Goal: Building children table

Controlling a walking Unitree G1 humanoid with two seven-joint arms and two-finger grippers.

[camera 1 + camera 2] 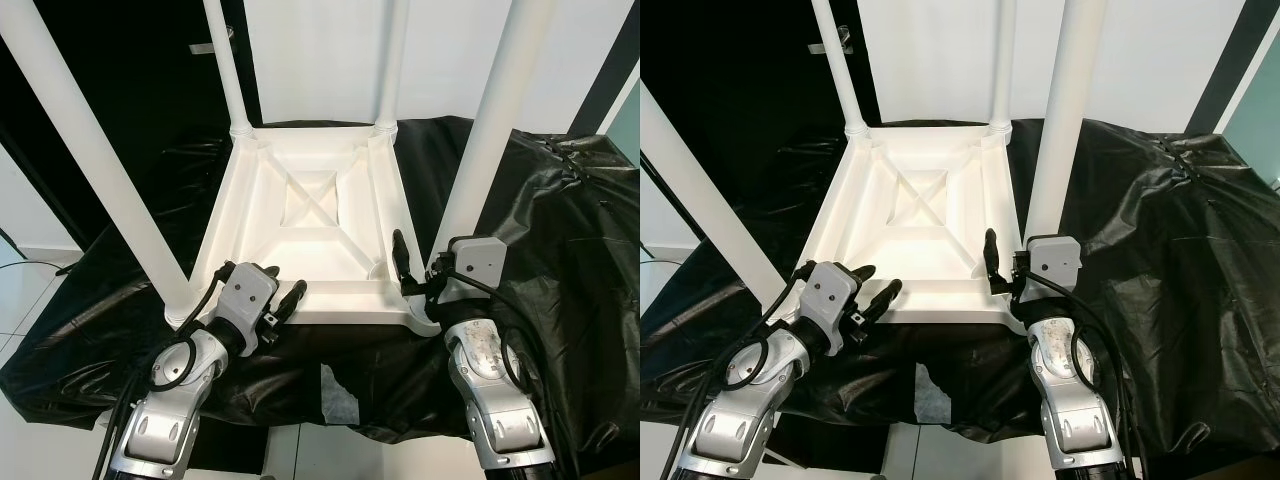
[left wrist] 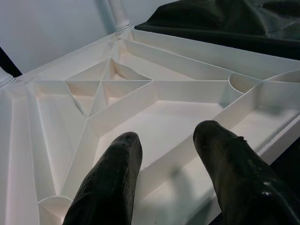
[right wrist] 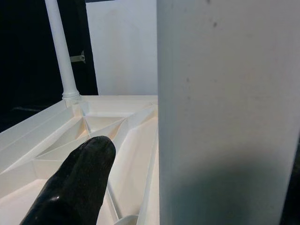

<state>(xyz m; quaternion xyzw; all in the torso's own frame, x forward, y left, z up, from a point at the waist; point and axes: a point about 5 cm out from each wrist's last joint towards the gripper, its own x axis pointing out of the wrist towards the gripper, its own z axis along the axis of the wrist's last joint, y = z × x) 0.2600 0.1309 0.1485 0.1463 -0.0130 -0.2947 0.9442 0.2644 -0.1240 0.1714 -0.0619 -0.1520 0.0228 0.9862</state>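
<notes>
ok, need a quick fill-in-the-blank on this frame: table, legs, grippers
The white table lies ____ on the black plastic sheet.
____ legs stand up from its corners.
The right gripper is at the near-right leg, and the left gripper reaches over the table's near ____.
The left gripper's fingers are ____.

Missing: upside down; four; edge; open

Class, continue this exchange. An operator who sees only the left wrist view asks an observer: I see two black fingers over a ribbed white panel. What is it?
Observer: It is the underside of a white table, lying upside down on a black sheet.
Operator: Are any legs fitted?
Observer: Four legs stand upright, one at each corner.
Operator: My left gripper is open. Where is the right one?
Observer: The right gripper is at the base of the near right leg.
</notes>
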